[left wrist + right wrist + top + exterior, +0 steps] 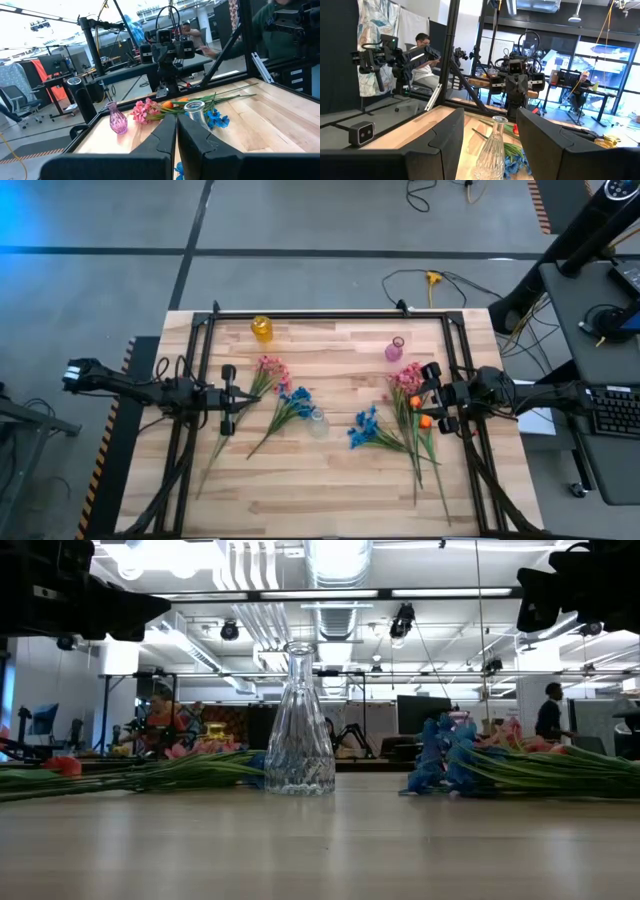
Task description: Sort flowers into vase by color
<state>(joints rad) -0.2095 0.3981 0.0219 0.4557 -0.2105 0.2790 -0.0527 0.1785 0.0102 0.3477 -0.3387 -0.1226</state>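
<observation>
Both arms are dark, near-black, built from slim tube links with chunkier blocky joint housings; the left arm [130, 387] ends outboard in a boxy base unit with pale markings, and the right arm [530, 394] shows the same black links and bulky wrist block. Left gripper [176, 131] has two matte black, flat-faced angular fingers [161, 140] with bevelled edges rising from a wide black body. Right gripper [490, 140] has the same black slab fingers [445, 135], thick and chamfered, with smooth plastic-looking faces and no visible markings.
</observation>
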